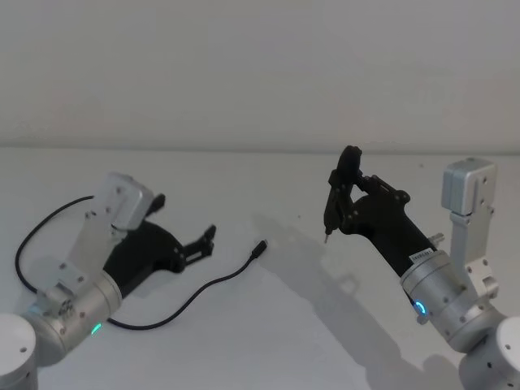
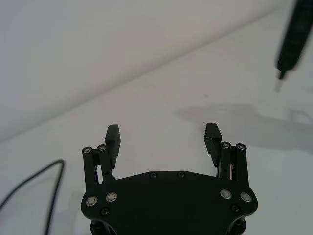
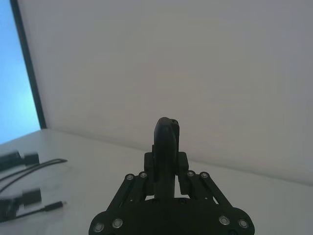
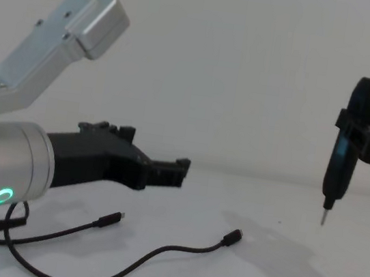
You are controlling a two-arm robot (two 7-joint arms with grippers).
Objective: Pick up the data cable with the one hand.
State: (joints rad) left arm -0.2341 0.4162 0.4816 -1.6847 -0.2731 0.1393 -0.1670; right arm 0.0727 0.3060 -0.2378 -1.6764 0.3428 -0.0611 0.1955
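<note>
Cable is lying loose on the white tabletop - nothing is containing it, neither tray nor box. One plug is pointing toward the middle of the tabletop. From there the cord is curving back toward the robot, passing under the left arm and looping round that arm's outer side. A second plug is showing in the chest view, near the left wrist.

Left claw is hovering above the tabletop, its jaws standing wide apart with nothing between them. It is sitting beside the cable's middle run, with the first plug lying a little ahead of it and toward the robot's right. Judging by this posture and the glowing green ring light, this is probably the working hand, spread in readiness to come down astride the cord.

Right claw is hanging raised on the other side, well apart from the cable. It is clamping a slim black tool whose metal tip is pointing down at the tabletop without touching it. This arm is moving, holding the tool high and out of the other arm's way.

Because the cord is so thin and is lying flat, the pads will likely need to reach the tabletop itself - a shallow closure risks missing it.
</note>
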